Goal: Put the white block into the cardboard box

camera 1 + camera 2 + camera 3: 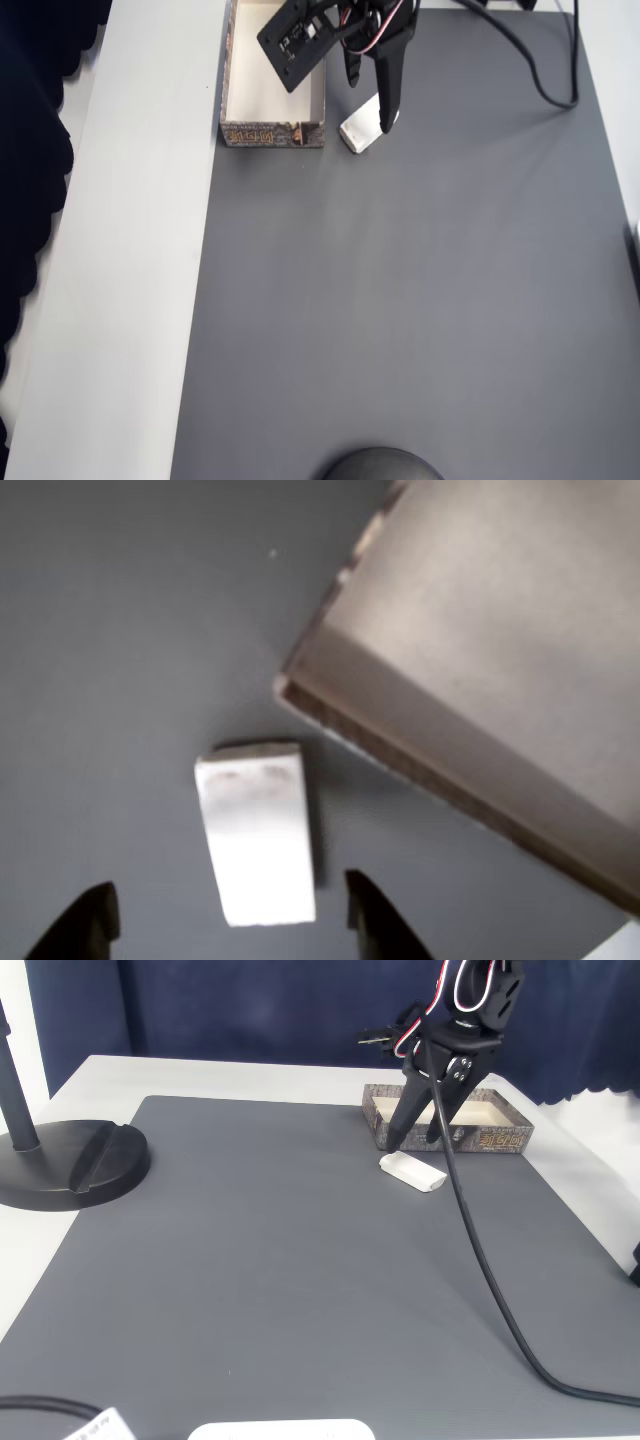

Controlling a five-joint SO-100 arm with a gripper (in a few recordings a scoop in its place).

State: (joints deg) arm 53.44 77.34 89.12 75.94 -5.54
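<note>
The white block [360,132] lies flat on the grey mat, just right of the cardboard box [272,132] and a small gap from its printed wall. My gripper [368,105] hangs open over the block. In the wrist view the block [257,845] sits between my two black fingertips [370,915], untouched on either side, and the box corner [420,750] is at the upper right. From the fixed view, the gripper [412,1143] is just above and behind the block [412,1171], in front of the box [495,1141]. The box's cream inside looks empty.
A black cable [480,1260] runs from the arm across the right half of the mat. A black round stand base [75,1165] sits at the mat's left edge. White tabletop [130,250] borders the mat, and a dark blue curtain hangs behind.
</note>
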